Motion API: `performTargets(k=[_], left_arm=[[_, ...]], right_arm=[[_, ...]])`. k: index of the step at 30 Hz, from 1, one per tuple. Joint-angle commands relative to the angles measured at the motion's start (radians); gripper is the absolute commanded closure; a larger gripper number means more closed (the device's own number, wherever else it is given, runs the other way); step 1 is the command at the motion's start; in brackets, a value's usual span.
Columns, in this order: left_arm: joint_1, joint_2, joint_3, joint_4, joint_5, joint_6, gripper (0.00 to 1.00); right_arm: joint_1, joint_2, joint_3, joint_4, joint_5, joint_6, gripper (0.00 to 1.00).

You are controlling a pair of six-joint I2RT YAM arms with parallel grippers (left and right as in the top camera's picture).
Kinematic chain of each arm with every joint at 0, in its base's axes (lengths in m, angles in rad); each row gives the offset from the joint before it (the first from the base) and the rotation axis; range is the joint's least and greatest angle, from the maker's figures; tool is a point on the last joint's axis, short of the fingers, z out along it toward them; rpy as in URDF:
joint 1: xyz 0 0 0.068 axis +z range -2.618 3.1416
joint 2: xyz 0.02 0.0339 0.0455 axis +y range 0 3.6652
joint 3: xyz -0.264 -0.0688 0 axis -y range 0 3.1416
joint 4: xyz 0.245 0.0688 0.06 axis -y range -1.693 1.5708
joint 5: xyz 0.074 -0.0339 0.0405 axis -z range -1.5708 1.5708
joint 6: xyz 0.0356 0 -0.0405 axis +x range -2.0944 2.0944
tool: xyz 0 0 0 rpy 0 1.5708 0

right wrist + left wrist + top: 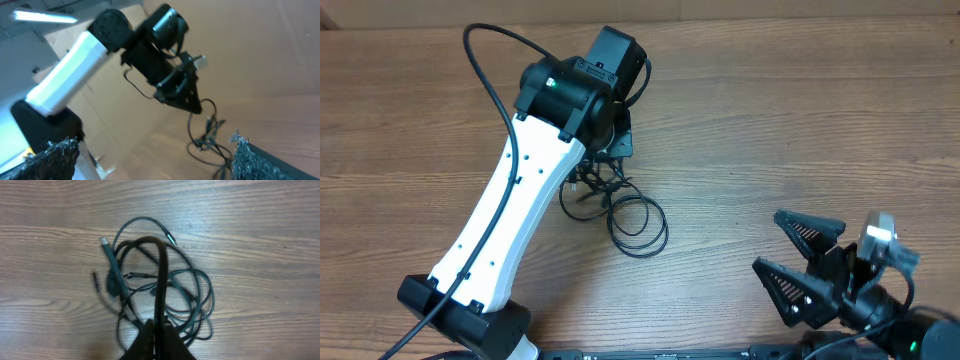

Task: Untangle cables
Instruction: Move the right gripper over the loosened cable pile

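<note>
The left arm [510, 215] is reaching out directly over the cables [160, 280], the left gripper [157, 329] pointing down and pinching one strand between nearly closed fingers, while the right gripper [800, 262] is hovering well to the cables' right, jaws spread wide.

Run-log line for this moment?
left pincer: shut on thin black tangled cables | right pincer: open, away from cables | cables: partly on wooden table
</note>
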Motion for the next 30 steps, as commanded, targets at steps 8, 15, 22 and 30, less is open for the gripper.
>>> performTargets(k=[8, 15, 22, 30], left_arm=[[0.035, 0.003, -0.087, 0.021, 0.078, -0.009, 0.96], [0.049, 0.003, -0.087, 0.009, 0.119, 0.055, 0.51], [0.050, 0.001, -0.086, 0.015, 0.247, 0.142, 0.00], [0.062, -0.055, 0.034, 0.020, 0.254, 0.137, 0.00]], right_arm=[[-0.002, 0.312, 0.299, -0.426, -0.077, -0.312, 0.00], [-0.002, 0.352, 0.299, -0.439, -0.133, -0.260, 0.00], [-0.002, 0.352, 0.294, -0.439, -0.145, -0.060, 0.00], [-0.002, 0.357, 0.293, -0.488, -0.109, -0.040, 0.00]])
